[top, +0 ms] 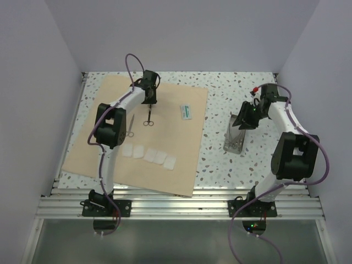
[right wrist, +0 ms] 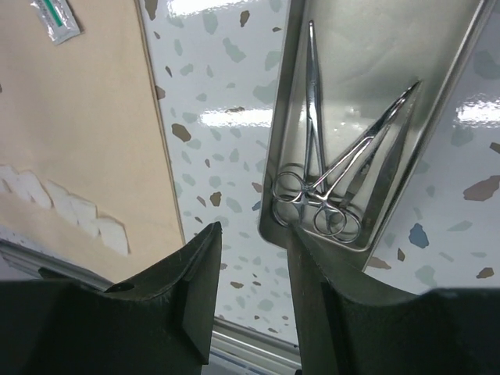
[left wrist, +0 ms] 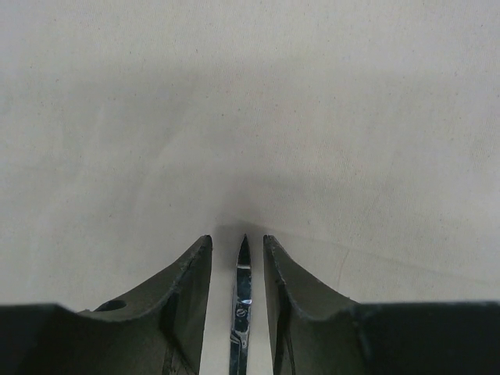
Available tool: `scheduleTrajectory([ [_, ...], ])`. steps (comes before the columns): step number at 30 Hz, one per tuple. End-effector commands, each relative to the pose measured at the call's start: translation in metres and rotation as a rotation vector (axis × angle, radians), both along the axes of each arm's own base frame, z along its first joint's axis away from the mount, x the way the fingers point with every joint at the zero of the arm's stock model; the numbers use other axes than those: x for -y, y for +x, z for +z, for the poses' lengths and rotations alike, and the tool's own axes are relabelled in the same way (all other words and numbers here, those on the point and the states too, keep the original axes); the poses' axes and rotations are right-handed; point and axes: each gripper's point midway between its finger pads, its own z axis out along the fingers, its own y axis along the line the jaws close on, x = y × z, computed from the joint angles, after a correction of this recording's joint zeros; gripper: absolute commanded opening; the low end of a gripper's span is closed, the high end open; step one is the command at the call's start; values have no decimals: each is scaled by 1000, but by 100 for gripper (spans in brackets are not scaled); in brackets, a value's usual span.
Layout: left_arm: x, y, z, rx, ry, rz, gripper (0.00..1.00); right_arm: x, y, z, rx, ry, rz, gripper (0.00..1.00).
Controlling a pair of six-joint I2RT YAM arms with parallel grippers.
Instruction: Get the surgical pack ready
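Speckled tabletop [top: 220, 88] is carrying a tan wrap sheet [top: 184, 137] at frame left, with forceps [top: 148, 114] lying on its upper middle. The left gripper [left wrist: 237, 246] is straddling their tip, jaws narrowly parted; lifting off-centre could snag and drag them. Their long axis is running vertically, rings toward the frame bottom. The right gripper [right wrist: 254, 226], parted, is hovering at the steel tray [right wrist: 367, 55].
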Motion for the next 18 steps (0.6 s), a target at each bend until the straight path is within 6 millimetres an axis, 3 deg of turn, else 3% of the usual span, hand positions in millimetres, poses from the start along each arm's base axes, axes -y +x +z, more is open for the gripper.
scheduleTrajectory([
  [1,-2,8,8,39,-13,5,36,-15,-5,13,21,11,18,43],
  [15,-6,-3,-21,-16,3,0,31,-43,2,13,28,25,57,43],
  [18,-6,-3,-28,-28,10,-5,30,-59,2,14,33,13,100,43],
])
